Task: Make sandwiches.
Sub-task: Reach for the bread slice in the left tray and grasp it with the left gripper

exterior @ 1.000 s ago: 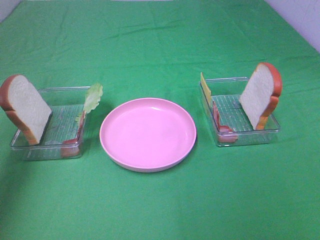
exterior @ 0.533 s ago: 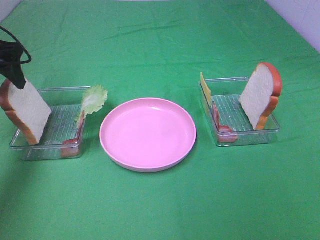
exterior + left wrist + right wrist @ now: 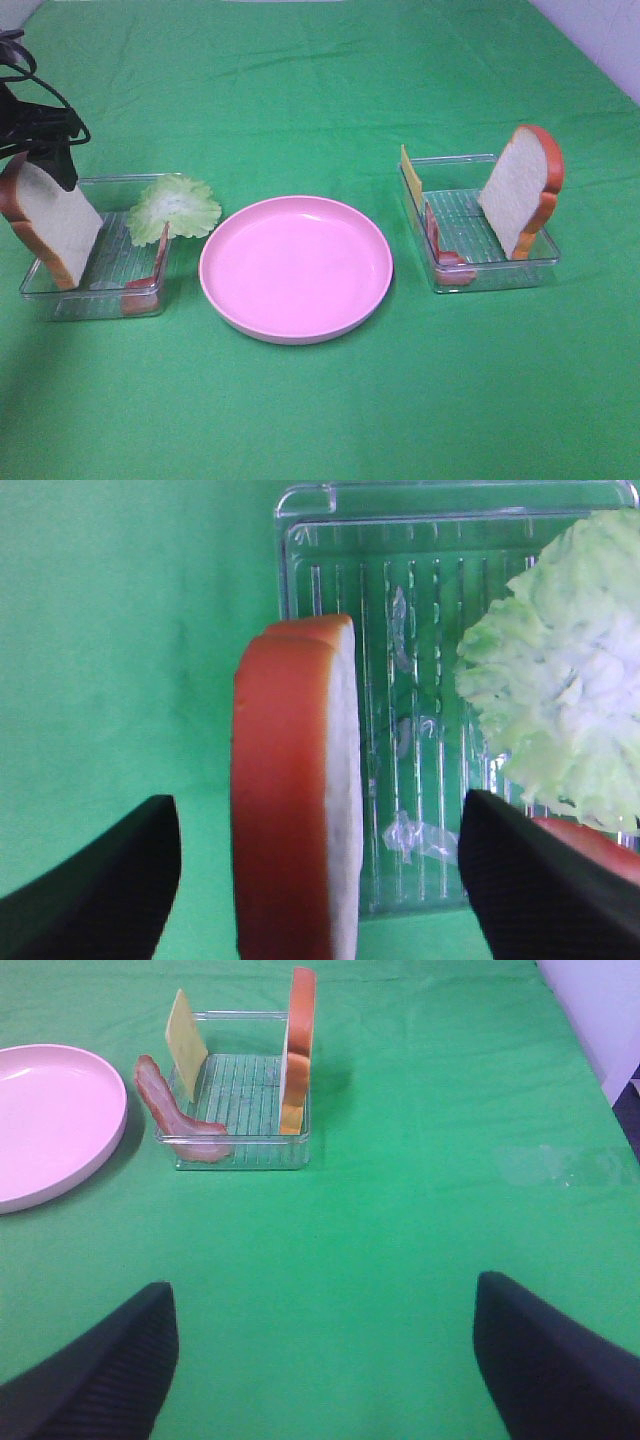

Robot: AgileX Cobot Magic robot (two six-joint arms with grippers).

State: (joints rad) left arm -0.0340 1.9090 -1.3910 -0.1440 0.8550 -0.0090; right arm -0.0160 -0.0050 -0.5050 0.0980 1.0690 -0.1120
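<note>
The left gripper (image 3: 318, 815) hangs over the outer end of the left tray (image 3: 420, 570). Its jaws are wide, one on each side of the bread slice (image 3: 295, 780), with a gap showing on both sides, so nothing is gripped yet. The step in hand looks like picking up this slice as the base of a sandwich. To do it well, centre the slice between the jaws so both close on its flat faces together. Take hold far enough down that it cannot pivot, then lift straight up clear of the tray wall. Both jaws sit well away from the lettuce (image 3: 560, 670) and the bacon strip (image 3: 590, 845), so only a wide sideways drift could knock them.

The slice is white with an orange-brown crust and leans tilted against the tray end. The lettuce is pale green and frilly, at the tray end near the pink plate (image 3: 295, 268), which holds nothing so far. No sandwich is built yet. The right gripper (image 3: 325, 1320) hovers well back, wide and holding nothing. Beyond it, the right tray (image 3: 245, 1110) holds cheese (image 3: 186, 1045), a second bacon strip (image 3: 170, 1105) and a second bread slice (image 3: 298, 1050)
</note>
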